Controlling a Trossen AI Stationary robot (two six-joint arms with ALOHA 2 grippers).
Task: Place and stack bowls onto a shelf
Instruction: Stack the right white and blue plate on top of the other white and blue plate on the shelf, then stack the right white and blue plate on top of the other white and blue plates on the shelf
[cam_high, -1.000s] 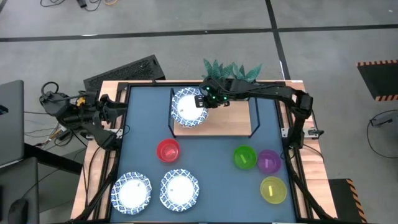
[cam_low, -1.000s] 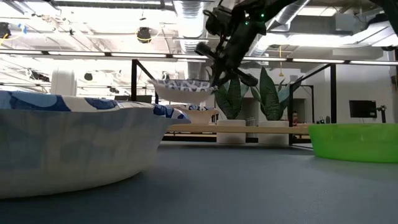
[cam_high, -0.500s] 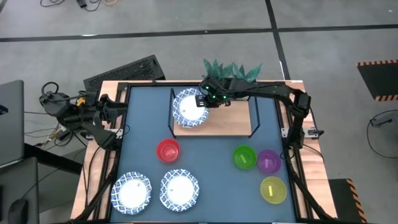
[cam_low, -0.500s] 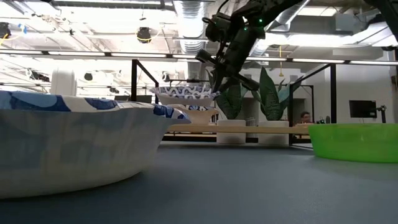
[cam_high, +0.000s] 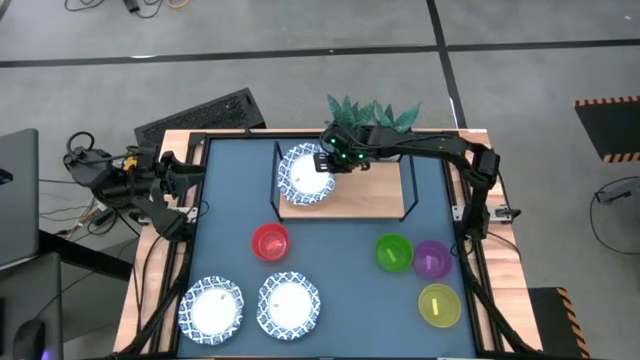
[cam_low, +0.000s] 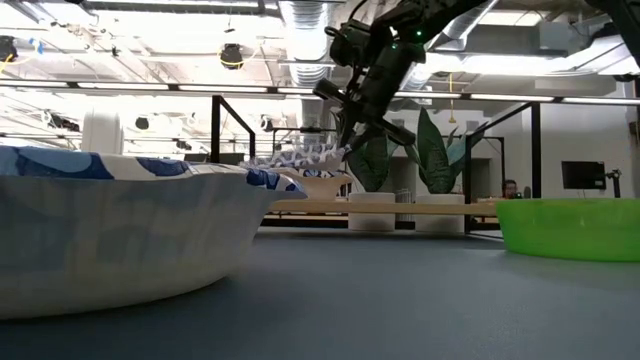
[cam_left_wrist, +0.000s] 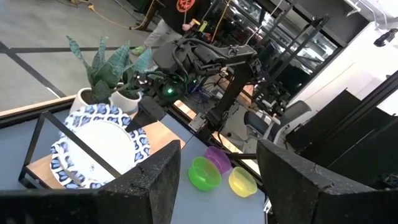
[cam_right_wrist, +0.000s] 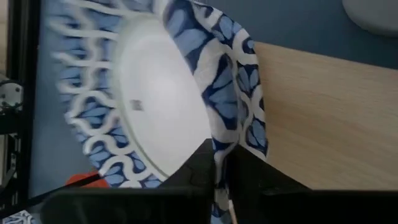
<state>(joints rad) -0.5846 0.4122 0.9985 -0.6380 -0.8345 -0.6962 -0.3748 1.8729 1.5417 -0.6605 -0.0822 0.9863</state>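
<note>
My right gripper (cam_high: 333, 161) reaches in from the table's right, over the left half of the shelf (cam_high: 375, 195). It is starting to open on a wide white bowl with a blue patterned rim (cam_high: 304, 176). In the low view this bowl (cam_low: 298, 157) hangs tilted, its left side lower, just above a second white bowl (cam_low: 318, 186) that sits on the shelf board (cam_low: 420, 208). Whether the two bowls touch, I cannot tell. My left gripper (cam_left_wrist: 217, 186) waits open at the table's left edge, by the left arm (cam_high: 150, 186). My right gripper straddles the bowl's rim (cam_right_wrist: 231, 127) on the side facing the table's right, one finger (cam_right_wrist: 198, 167) on the inner face and the other on the outer face. The fingers come slanting down from the right. The bowl is lifted and tilted, its free side lower.
Two more patterned bowls (cam_high: 211, 308) (cam_high: 288, 305) sit at the near edge. Red (cam_high: 270, 241), green (cam_high: 393, 252), purple (cam_high: 432, 259) and yellow (cam_high: 438, 305) bowls stand mid-table and right. Potted plants (cam_high: 372, 110) stand behind the shelf, whose black wire posts (cam_high: 410, 190) rise at its ends.
My right gripper has moved down a little toward the shelf, carrying the bowl. The bowl has sunk closer to the bowl below, and its free left side has tipped downward.
</note>
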